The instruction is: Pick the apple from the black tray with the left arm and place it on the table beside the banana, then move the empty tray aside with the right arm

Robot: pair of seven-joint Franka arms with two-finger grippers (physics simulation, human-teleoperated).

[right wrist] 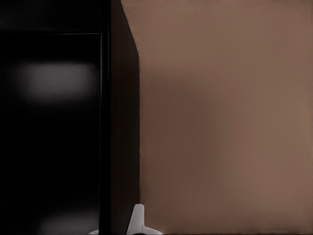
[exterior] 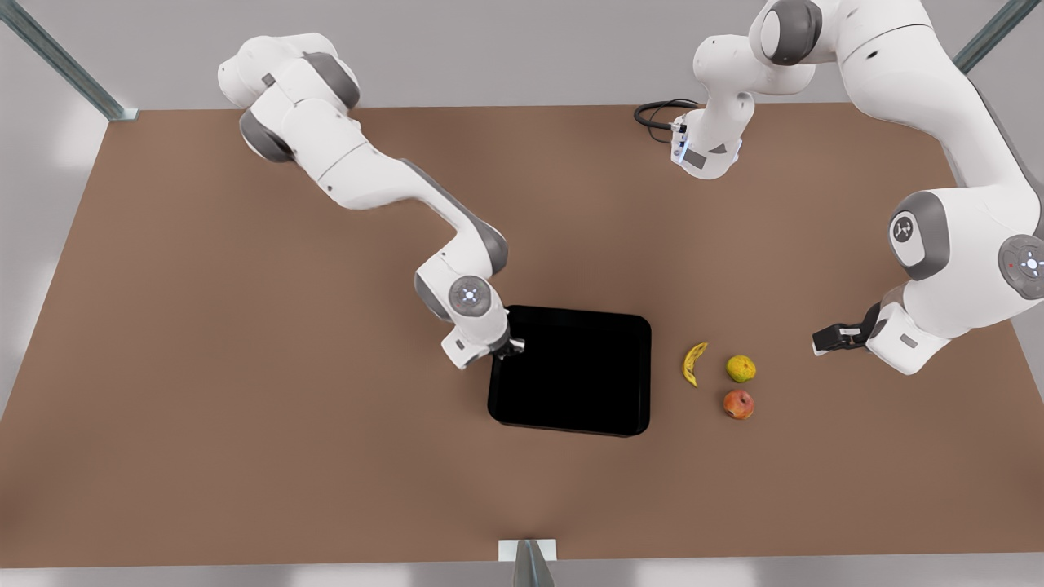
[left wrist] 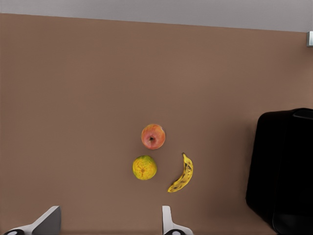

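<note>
The apple (exterior: 738,403) lies on the table (exterior: 204,367) near the banana (exterior: 694,363), with a yellow-green fruit (exterior: 740,368) just beside it. My left gripper (exterior: 820,338) hangs spread apart, waiting. My right gripper (exterior: 510,346) sits at the rim of the empty black tray (exterior: 571,371) (whether it grips, I cannot tell). A weak hold could slip, and pushing the tray fruitward would scatter them. I can read no writing.

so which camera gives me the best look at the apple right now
The left wrist view: the apple sits unobstructed on the table, its dimpled top facing the camera, beside the banana. The front view shows the apple whole but smaller.
</note>
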